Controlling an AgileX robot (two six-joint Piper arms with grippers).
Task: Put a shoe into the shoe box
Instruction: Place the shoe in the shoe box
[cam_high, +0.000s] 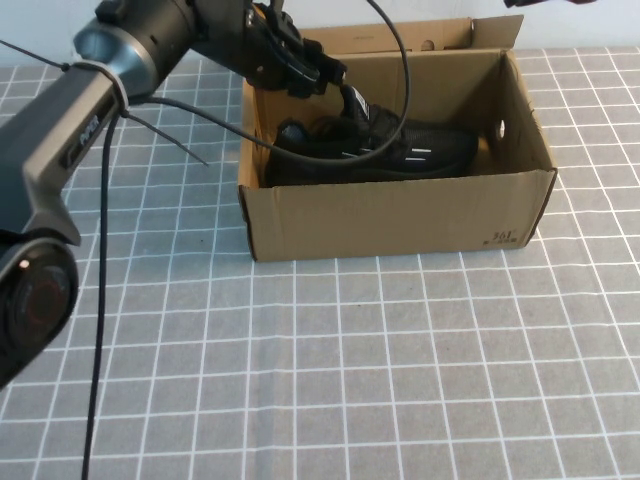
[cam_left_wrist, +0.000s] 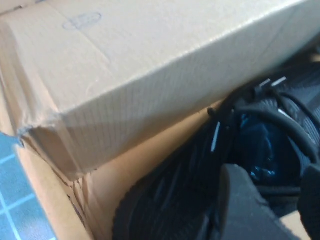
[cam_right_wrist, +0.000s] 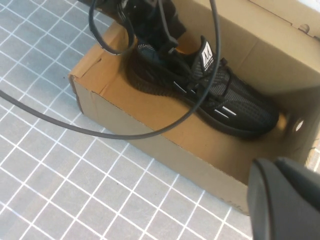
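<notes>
Brown cardboard makes up the shoe box (cam_high: 400, 215), and it sits on the counter (cam_high: 350, 370), which has a gray cloth with white squares. The box is open on top. It has a small dark print at its near right corner and a round hole in its right end wall.

My black shoe (cam_high: 400, 150) lies inside the box, down on the bottom. Its heel is at the left end and its toe points to the right end. I can see short white marks on its side and a tongue sticking up at the middle.

My left hand (cam_high: 345, 85) reaches down into the left end of the box, right over the heel of the shoe. Its fingers are open there.

My right hand (cam_right_wrist: 287, 200) is up above the right side of the box, away from the shoe. It is closed.

A black cable (cam_high: 100, 330) hangs from my left arm.
</notes>
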